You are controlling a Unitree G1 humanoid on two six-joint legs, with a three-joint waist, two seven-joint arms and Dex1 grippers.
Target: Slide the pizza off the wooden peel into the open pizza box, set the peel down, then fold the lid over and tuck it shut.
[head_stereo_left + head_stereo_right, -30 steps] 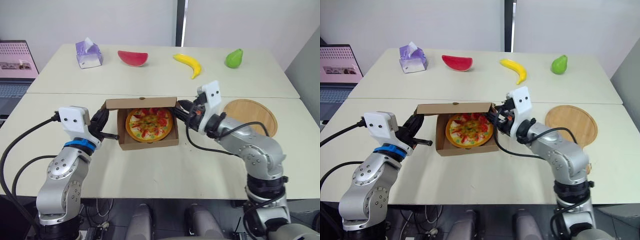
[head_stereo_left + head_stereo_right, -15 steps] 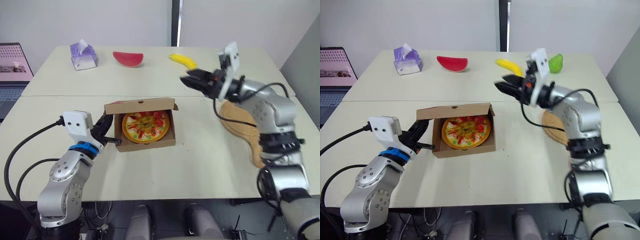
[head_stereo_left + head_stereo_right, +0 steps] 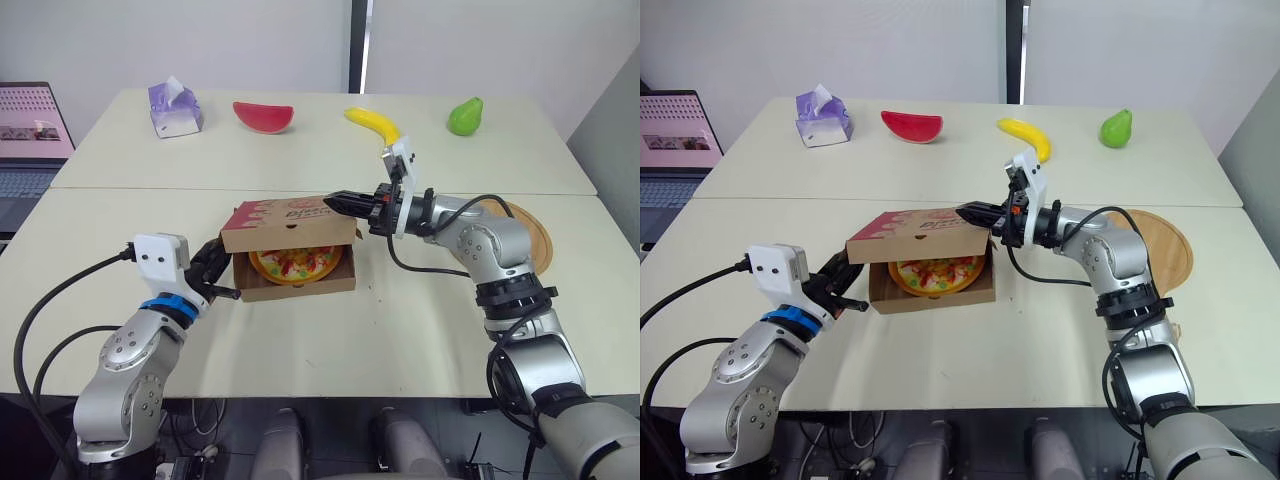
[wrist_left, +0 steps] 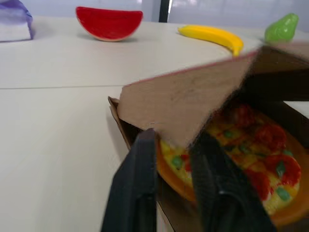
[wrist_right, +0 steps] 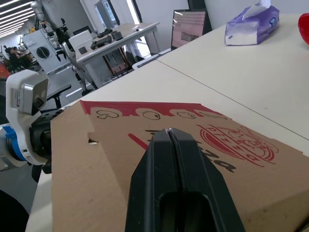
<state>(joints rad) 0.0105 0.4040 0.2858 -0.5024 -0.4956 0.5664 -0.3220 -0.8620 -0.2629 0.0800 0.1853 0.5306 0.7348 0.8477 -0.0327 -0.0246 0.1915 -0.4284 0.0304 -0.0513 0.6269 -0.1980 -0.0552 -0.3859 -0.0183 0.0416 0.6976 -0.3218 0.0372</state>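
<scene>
The brown pizza box [image 3: 300, 288] sits mid-table with the pizza [image 3: 297, 265] inside. Its printed lid [image 3: 285, 222] is tilted down over the pizza, leaving a gap at the front. My right gripper [image 3: 332, 200] is shut, and its tip rests on the lid's top near the right edge, as the right wrist view [image 5: 168, 133] shows. My left gripper [image 4: 176, 159] is open at the box's left front corner, its fingers [image 4: 140, 183] straddling the box wall under the lid. The round wooden peel [image 3: 530, 235] lies flat on the table behind my right arm.
Along the far table stand a purple tissue pack [image 3: 175, 108], a watermelon slice [image 3: 264, 115], a banana [image 3: 375, 125] and a green pear [image 3: 465, 116]. A laptop [image 3: 30, 135] is off the table's left edge. A seam [image 3: 140, 188] runs between the two tables.
The lid has gone from upright to folded down over the pizza. My right arm swung up and back, came down onto the lid and shut. My left fingers have parted.
</scene>
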